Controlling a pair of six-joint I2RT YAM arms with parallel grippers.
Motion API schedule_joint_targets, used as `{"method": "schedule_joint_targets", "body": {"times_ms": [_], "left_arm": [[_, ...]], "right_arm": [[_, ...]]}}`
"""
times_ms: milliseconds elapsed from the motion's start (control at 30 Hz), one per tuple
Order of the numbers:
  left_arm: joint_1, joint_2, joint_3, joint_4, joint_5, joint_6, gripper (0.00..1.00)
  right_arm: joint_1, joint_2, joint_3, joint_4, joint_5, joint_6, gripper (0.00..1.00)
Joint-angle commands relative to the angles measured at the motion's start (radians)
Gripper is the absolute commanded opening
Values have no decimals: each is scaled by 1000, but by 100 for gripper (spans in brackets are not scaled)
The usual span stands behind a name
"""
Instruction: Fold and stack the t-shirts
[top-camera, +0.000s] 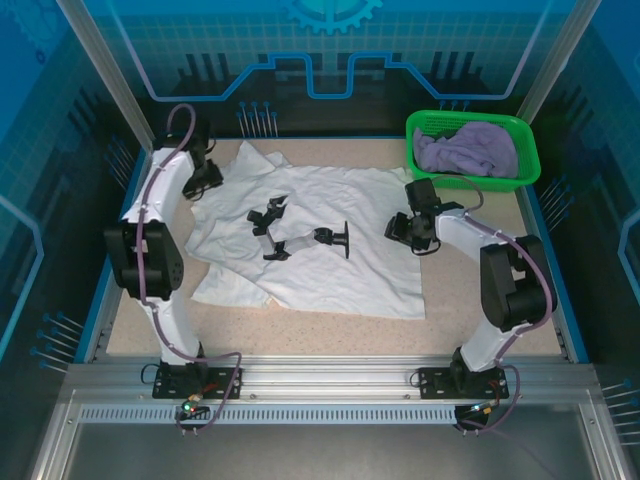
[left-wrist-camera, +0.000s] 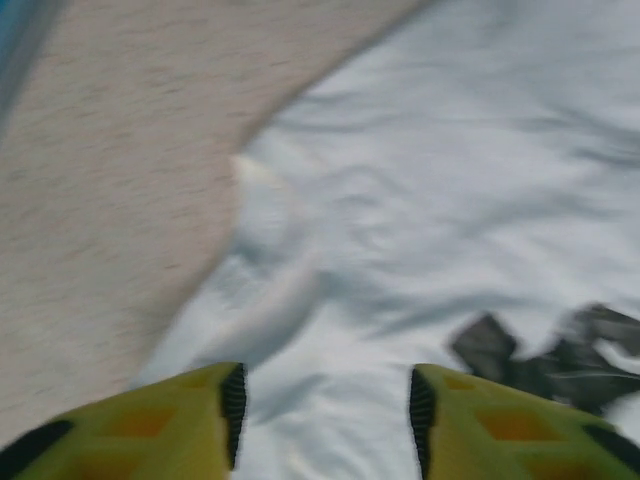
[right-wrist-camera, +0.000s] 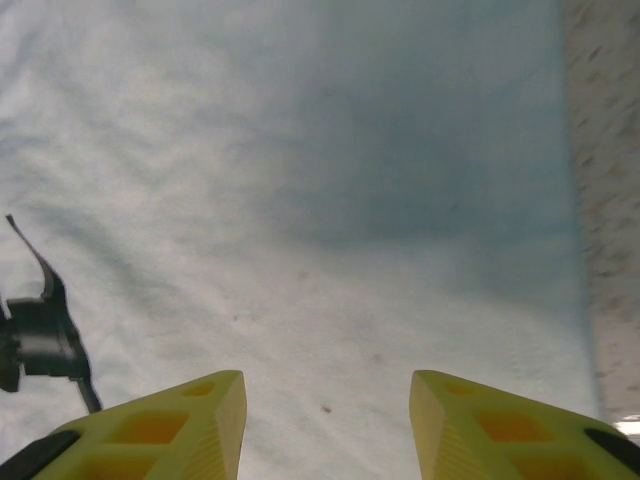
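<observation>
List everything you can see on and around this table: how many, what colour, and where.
white t-shirt: one, white with black prints, spread flat across the middle of the table
lavender t-shirt: one, pale lavender, bunched inside the basket
basket: one, green mesh, far right corner
table: one, speckled beige, under everything
left arm: one, white and black, reaching to the white shirt's far left side
right arm: one, white and black, reaching to the shirt's right side
left end effector: one, yellow-green fingers, open over the shirt near its left edge
right end effector: one, yellow-green fingers, open over the shirt near its right edge
</observation>
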Motion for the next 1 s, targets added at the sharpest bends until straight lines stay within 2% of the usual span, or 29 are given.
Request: {"method": "schedule_joint_targets", "body": {"times_ms": [0,67,100,200,400,567,767,967], "left_arm": [[-22,117,50,28,167,12,39],[-30,171,82,59,212,0,32],[-32,201,93,75,230,-6,31],[-31,285,156,91,252,-13,30],[-29,443,284,92,249,1,29],[-23,518,331,91,225,-18,29],[8,563,369,93,154,-37,30],[54,619,449,71,173,-57,30]], "right_arm": [[53,23,113,-17,146,-43,47],[68,124,250,-78,140,-52,47],[77,186,334,-126,151,-62,43],[99,342,557,-232,213,-107,41],[95,624,955,-408,208,-149,39],[94,754,1070,-442,214,-144,35],[82,926,1295,-529,183,-138,36],[74,1063,1486,-558,99,-117,39]]}}
